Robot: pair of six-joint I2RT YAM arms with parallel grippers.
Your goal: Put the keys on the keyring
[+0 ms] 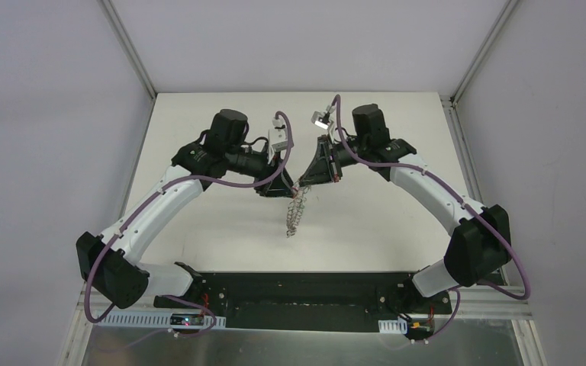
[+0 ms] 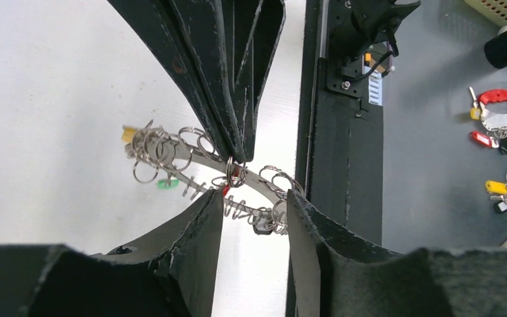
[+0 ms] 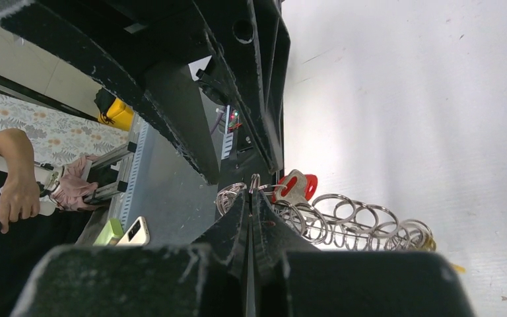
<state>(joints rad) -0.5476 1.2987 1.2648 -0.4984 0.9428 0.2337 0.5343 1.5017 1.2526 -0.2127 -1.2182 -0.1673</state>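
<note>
The keyring (image 1: 295, 213) hangs in mid-air between the two arms, above the middle of the table. In the left wrist view it is a curved grey strip (image 2: 201, 160) lined with small wire rings. Tiny keys dangle from it: a yellow head (image 2: 129, 134), a green one (image 2: 166, 183) and a black one (image 2: 262, 228). A red key (image 3: 295, 187) hangs close to my right gripper (image 3: 251, 193), which is shut on the keyring's rim. My left gripper (image 2: 254, 195) stands open, one finger on each side of the ring's lower stretch, gripping nothing.
The black base rail (image 2: 333, 132) runs along the table's near edge. Beyond it, off the table, lie bunches of coloured key tags (image 2: 502, 125). A person's arm (image 3: 13, 185) and a phone (image 3: 135, 231) show past the table edge.
</note>
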